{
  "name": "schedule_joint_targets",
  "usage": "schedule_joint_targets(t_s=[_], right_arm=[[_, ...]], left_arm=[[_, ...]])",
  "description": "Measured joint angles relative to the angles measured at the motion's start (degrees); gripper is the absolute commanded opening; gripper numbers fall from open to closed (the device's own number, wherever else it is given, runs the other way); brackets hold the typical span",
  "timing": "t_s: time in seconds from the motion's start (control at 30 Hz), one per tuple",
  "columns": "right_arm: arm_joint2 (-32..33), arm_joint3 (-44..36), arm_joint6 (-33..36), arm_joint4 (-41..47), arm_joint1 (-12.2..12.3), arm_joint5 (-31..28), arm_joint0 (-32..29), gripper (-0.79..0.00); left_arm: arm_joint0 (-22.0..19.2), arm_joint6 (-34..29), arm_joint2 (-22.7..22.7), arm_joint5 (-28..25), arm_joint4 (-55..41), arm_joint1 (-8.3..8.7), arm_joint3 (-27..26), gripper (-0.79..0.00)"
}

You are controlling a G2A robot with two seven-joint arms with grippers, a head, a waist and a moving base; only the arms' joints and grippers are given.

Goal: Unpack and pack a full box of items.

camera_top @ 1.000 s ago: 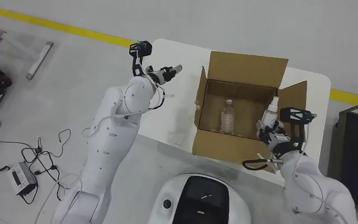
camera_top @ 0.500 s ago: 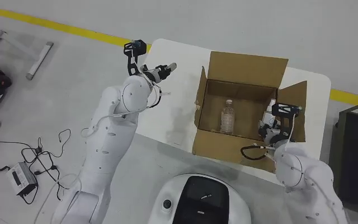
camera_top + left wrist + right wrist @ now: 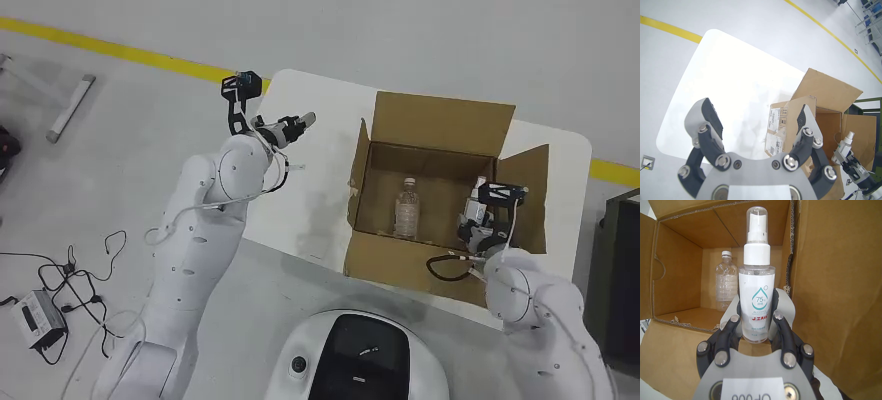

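Altogether one cardboard box (image 3: 440, 122), one plastic bottle (image 3: 406, 208) inside it and one spray bottle (image 3: 757, 289) are counted; the spray bottle is clamped in the right tool (image 3: 757, 306) at the box's opening. The left tool (image 3: 756, 111) is held apart.

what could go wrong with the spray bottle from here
1. The right hand grips the spray bottle low on its body, so the tall top might tip or slip out.
2. It hangs close to the side flap of the box; its cap could catch the cardboard edge.
3. If dropped, it may hit the water bottle lying on the box floor and set it rolling.
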Motion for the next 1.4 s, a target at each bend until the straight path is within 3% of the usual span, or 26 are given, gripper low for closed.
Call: schedule_joint_targets(t_s=[0.27, 0.67, 0.7, 0.73, 0.8, 0.87, 1.13, 1.3, 1.37, 1.4], right_arm=[[-2.8, 12.5, -1.9, 3.4, -0.8, -1.0, 6.7, -0.785], [-8.0, 22.9, 1.7, 1.1, -2.0, 1.3, 14.3, -0.785], [-8.2, 23.4, 2.0, 1.0, -2.1, 1.5, 14.8, -0.413], [-8.3, 23.7, 2.1, 1.0, -2.2, 1.6, 15.1, -0.262], [-8.5, 24.1, 2.7, 0.4, -2.2, 1.8, 15.6, -0.191], [-8.7, 24.0, 3.1, -0.2, -2.3, 2.4, 15.7, -0.009], [-7.5, 21.0, 6.1, -2.1, -2.3, 3.8, 14.8, -0.006], [-4.3, 12.9, 5.7, 0.2, -2.0, 2.7, 12.2, -0.034], [-2.0, 7.3, 5.5, 2.5, -1.8, 1.3, 10.3, -0.188], [-0.9, 4.8, 5.3, 3.5, -1.7, 0.6, 9.3, -0.376]], left_arm=[[0.0, 0.0, 0.0, 0.0, 0.0, 0.00, 0.0, 0.000], [0.0, 0.0, 0.0, 0.0, 0.0, 0.00, 0.0, 0.000], [0.0, 0.0, 0.0, 0.0, 0.0, 0.00, 0.0, 0.000], [0.0, 0.0, 0.0, 0.0, 0.0, 0.00, 0.0, 0.000], [0.0, 0.0, 0.0, 0.0, 0.0, 0.00, 0.0, 0.000], [0.0, 0.0, 0.0, 0.0, 0.0, 0.00, 0.0, 0.000], [0.0, 0.0, 0.0, 0.0, 0.0, 0.00, 0.0, 0.000], [0.0, 0.0, 0.0, 0.0, 0.0, 0.00, 0.0, 0.000], [0.0, 0.0, 0.0, 0.0, 0.0, 0.00, 0.0, 0.000], [0.0, 0.0, 0.0, 0.0, 0.0, 0.00, 0.0, 0.000]])
